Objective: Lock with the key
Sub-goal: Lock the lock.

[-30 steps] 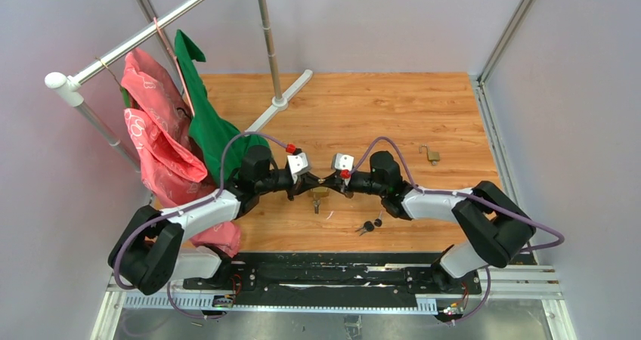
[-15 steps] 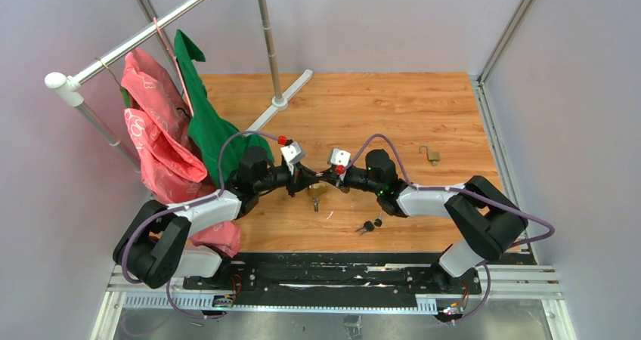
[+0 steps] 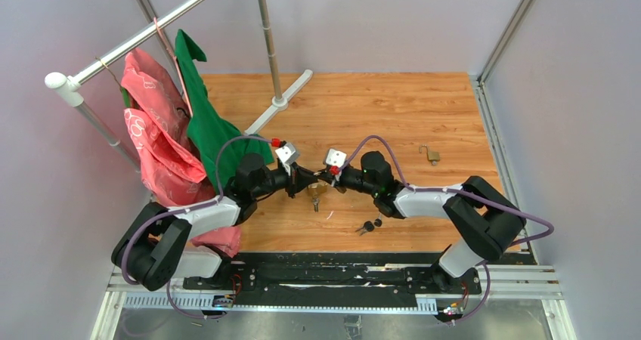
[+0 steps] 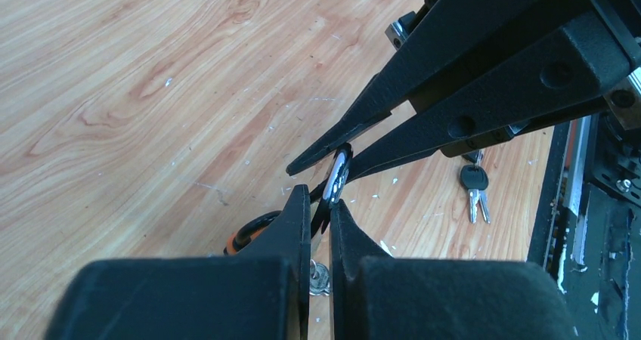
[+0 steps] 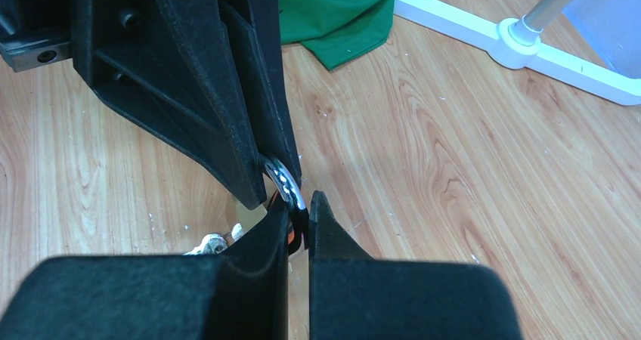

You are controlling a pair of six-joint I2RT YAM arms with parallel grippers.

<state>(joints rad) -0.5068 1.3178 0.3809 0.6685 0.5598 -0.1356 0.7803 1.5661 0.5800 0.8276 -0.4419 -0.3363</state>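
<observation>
My left tool [image 4: 321,202] and right tool [image 5: 298,204] are both clenched tip to tip on the same metal ring [image 4: 337,175]. The brass padlock [image 3: 318,192] is right below them, around the middle of the bench [image 3: 423,106], with black-headed keys [image 3: 368,225] lying nearby.

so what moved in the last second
The left gripper and right gripper shifted together leftward and slightly toward the far edge of the table, jaws still shut on the metal ring, padlock beneath them. The loose keys stayed put.
</observation>
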